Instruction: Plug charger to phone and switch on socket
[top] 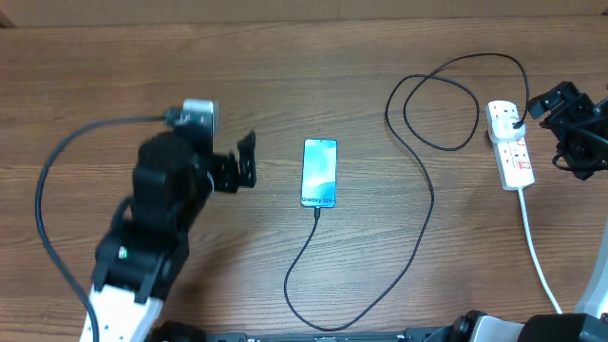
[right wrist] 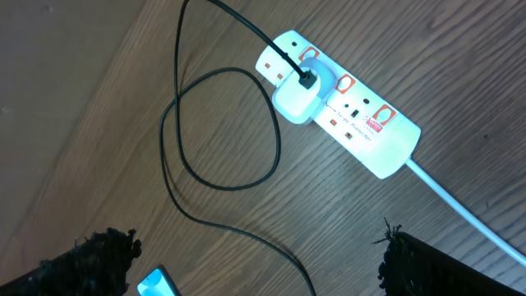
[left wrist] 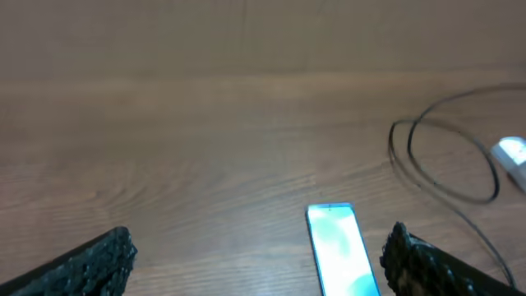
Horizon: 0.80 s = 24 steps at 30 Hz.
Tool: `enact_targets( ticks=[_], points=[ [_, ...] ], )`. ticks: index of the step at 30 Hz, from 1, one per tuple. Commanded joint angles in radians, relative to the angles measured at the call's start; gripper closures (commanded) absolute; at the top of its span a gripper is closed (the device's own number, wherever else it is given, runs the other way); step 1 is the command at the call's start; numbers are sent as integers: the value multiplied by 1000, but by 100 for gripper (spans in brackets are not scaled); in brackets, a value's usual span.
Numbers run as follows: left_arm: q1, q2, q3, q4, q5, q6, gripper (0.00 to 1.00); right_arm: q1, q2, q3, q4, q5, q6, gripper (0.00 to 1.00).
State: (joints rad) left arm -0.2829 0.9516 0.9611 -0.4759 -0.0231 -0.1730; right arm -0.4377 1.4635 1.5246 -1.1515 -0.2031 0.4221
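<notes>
From overhead, the long thin black charger cable [top: 433, 201] is seen plugged into the slim blue-screen phone [top: 320, 173] on the brown wooden worktop [top: 285, 76], so that part looks done. In the left wrist view, the left tool [left wrist: 259, 242] is held wide apart, empty, near the phone. In the right wrist view, the right tool [right wrist: 253, 242] is held apart near the small white socket strip [right wrist: 378, 140], and switching it on seems to be what is left.

Left arm [top: 160, 204] angled inward, left tool [top: 247, 159] spread wide, empty, right tool [top: 554, 101] spread wide, empty
</notes>
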Motion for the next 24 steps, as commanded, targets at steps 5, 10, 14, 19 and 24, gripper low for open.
enact_targets(
  ticks=[5, 10, 14, 19, 24],
  points=[
    [137, -271, -289, 290, 202, 148, 0, 3, 3, 8, 5, 0, 5, 0],
    [187, -450, -452, 441, 219, 181, 0, 3, 3, 8, 5, 0, 5, 0],
    [198, -587, -564, 520, 219, 267, 0, 3, 3, 8, 5, 0, 5, 0],
    [200, -726, -661, 534, 186, 338, 0, 3, 3, 8, 4, 0, 5, 0],
    [235, -839, -748, 534, 171, 330, 0, 3, 3, 8, 5, 0, 5, 0]
  ],
)
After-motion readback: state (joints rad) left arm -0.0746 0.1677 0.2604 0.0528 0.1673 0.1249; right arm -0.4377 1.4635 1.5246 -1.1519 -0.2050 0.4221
